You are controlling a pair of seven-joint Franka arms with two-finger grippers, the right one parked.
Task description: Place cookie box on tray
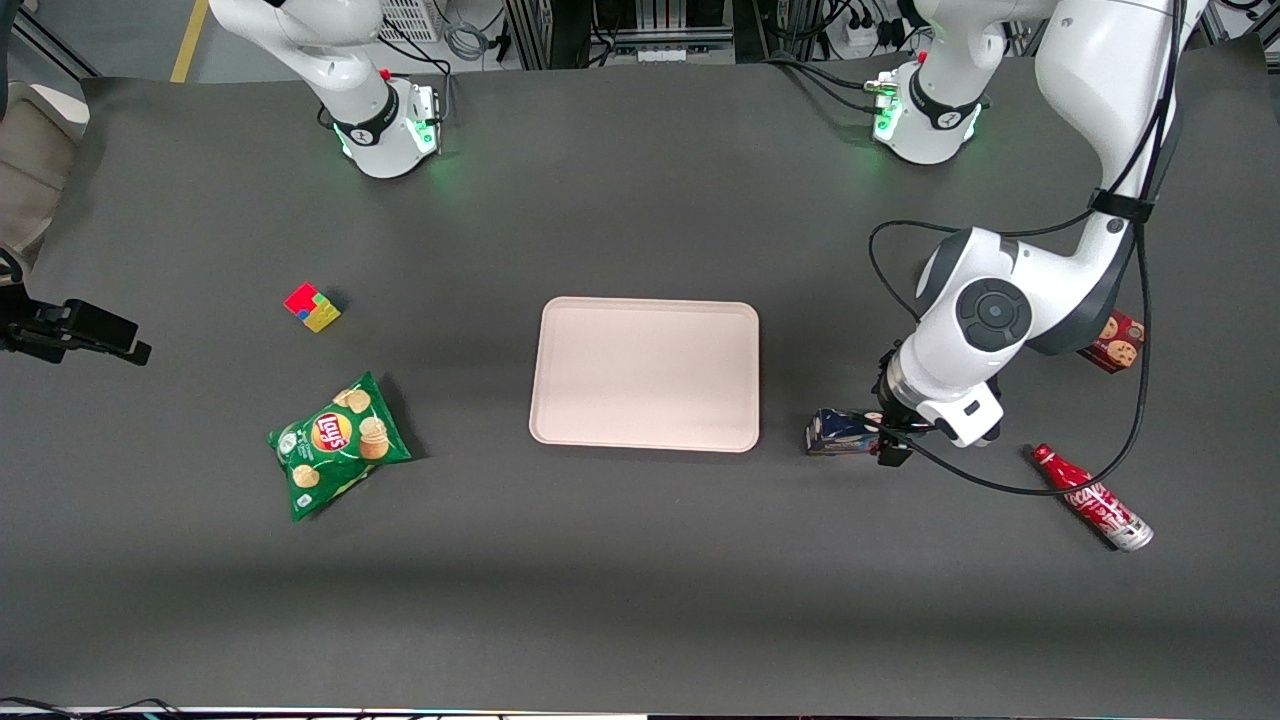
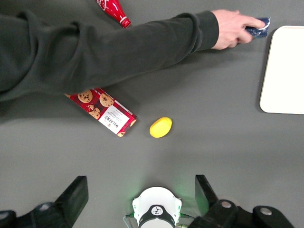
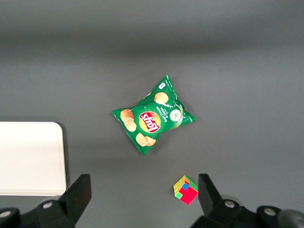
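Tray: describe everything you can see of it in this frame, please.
The tray is a large, pale pink-beige rectangle with rounded corners and a low raised rim, looking like smooth plastic. It lies flat on the dark table, near its middle, with nothing on it and nothing touching it. The cookie box lies beside it, apart, toward the working arm's end, with the gripper down at the box's end away from the tray.

1. The left arm (image 1: 1100, 110) comes in from the 1 o'clock corner of the front view, bent at the elbow, with its forearm reaching toward 8 o'clock.
2. Its wrist (image 1: 990, 315) points downward, low over the table.
3. The gripper (image 1: 893, 445) sits at the 3 o'clock end of the cookie box (image 1: 838, 432).
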